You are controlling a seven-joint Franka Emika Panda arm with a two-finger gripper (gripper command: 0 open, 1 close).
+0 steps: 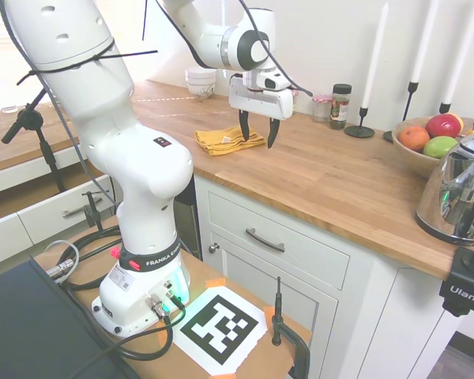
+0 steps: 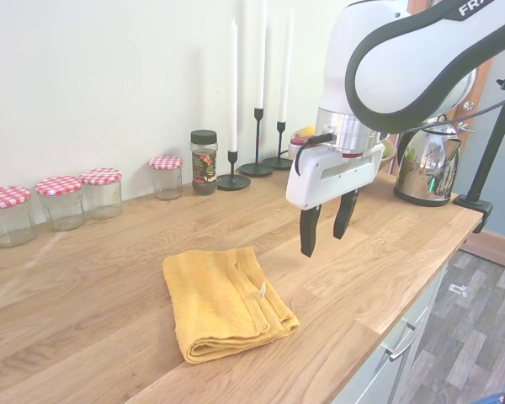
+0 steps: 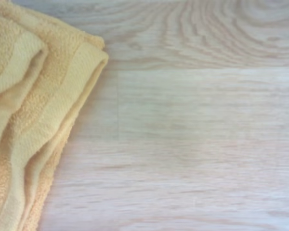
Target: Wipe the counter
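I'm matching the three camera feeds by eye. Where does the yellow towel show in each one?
First exterior view: towel upper centre, on the counter, partly behind the open hand.
Second exterior view: lower centre, left of the hand.
Wrist view: along the left edge.
Shared landmark: the spice jar in both exterior views.

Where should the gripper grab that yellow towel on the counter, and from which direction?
Probably from straight above. The towel lies folded flat on the counter, so there is no side edge to slide under. Aim for the thick rolled fold along its near edge, where the stacked layers bulge up and give the fingers something to pinch. The open gripper hangs beside the towel, not over it.
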